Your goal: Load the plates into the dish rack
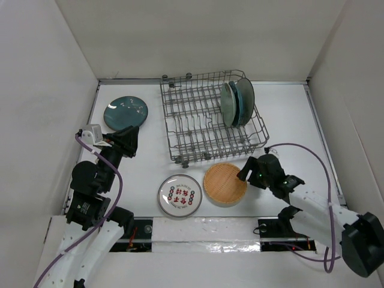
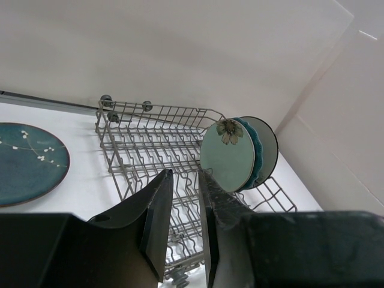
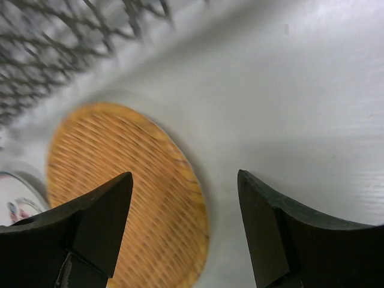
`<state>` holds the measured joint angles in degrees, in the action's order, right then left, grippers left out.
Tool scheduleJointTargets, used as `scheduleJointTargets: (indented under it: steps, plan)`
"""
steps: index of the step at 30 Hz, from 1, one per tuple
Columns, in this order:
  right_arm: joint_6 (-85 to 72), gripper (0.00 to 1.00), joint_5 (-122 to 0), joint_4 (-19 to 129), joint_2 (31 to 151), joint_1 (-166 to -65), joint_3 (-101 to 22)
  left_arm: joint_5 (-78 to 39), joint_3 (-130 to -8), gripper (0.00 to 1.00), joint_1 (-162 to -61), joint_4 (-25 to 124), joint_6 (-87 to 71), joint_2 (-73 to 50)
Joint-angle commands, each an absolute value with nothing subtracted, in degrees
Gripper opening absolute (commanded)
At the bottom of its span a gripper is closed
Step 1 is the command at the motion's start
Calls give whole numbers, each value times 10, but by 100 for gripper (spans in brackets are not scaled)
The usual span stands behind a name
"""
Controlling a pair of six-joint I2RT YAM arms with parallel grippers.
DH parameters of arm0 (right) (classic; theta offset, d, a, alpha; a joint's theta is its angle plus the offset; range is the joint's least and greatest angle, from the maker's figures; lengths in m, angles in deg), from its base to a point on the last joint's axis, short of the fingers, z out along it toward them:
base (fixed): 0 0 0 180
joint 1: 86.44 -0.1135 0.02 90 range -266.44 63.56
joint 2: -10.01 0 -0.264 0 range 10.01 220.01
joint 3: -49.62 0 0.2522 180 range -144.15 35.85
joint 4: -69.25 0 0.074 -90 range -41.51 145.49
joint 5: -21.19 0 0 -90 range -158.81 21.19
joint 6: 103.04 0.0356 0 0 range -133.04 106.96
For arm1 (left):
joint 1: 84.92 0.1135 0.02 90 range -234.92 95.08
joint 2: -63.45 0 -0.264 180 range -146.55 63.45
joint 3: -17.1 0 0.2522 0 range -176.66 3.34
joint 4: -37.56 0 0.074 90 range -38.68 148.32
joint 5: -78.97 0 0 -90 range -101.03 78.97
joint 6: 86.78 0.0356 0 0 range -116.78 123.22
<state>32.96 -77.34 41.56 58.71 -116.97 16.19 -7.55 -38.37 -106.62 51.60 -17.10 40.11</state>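
Observation:
The grey wire dish rack (image 1: 186,120) stands at the back middle of the table. Three plates stand upright at its right end: pale green (image 1: 227,104), teal scalloped (image 1: 235,102) and beige-grey (image 1: 246,98). The dark teal speckled plate (image 1: 125,112) lies flat left of the rack. The white patterned plate (image 1: 180,195) and the tan-orange plate (image 1: 225,183) lie flat in front of it. My left gripper (image 1: 128,141) hangs empty near the dark teal plate, its jaws a narrow gap apart. My right gripper (image 3: 185,176) is open over the right edge of the tan-orange plate (image 3: 120,180).
White walls enclose the table on the left, back and right. In the left wrist view the rack (image 2: 144,138) is ahead with the pale green plate (image 2: 228,156) facing me and the dark teal plate (image 2: 27,162) at left.

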Motion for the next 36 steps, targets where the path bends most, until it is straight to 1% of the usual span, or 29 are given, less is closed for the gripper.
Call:
scheduleJointTargets:
  steps: [1,6,7,9,10,14,15,16,17,18,19,21,24,25,27,28,29,34,36]
  plan:
    - [350,75,-648,498,631,-1163,184,-80,-381,21,-1068,494,-166,408]
    - [356,73,-646,548,670,-1158,190,-80,-381,22,-1068,494,-166,409]
    - [357,66,-644,549,681,-1151,192,-80,-381,22,-1068,494,-165,410]
    - [356,61,-640,568,692,-1145,193,-79,-381,22,-1068,494,-165,410]
    - [355,55,-637,570,696,-1145,194,-77,-381,22,-1068,494,-165,411]
    - [349,47,-635,566,711,-1139,194,-78,-381,22,-1068,495,-165,409]
    - [352,44,-635,563,712,-1139,194,-77,-381,22,-1068,494,-165,409]
    - [355,38,-635,560,711,-1139,193,-76,-382,22,-1068,495,-165,409]
    - [356,35,-639,557,709,-1139,192,-76,-381,22,-1068,495,-165,410]
    - [357,31,-641,545,699,-1139,191,-76,-382,22,-1068,494,-165,410]
    - [357,25,-646,533,693,-1139,189,-76,-381,22,-1068,494,-165,410]
    - [357,22,-662,489,676,-1139,177,-77,-381,23,-1068,494,-164,409]
    - [350,17,-724,416,623,-1153,149,-79,-381,23,-1068,493,-165,409]
    - [350,13,-742,400,590,-1153,143,-80,-381,23,-1068,493,-166,410]
    - [349,9,-754,362,558,-1159,131,-80,-381,23,-1068,493,-166,411]
    - [348,2,-761,352,532,-1165,116,-80,-381,23,-1068,492,-166,411]
    - [346,0,-758,345,521,-1165,108,-81,-381,23,-1068,492,-166,411]
    - [307,0,-732,313,495,-1190,41,-83,-381,23,-1068,492,-166,411]
    - [283,0,-719,296,503,-1201,-10,-82,-381,23,-1068,492,-166,413]
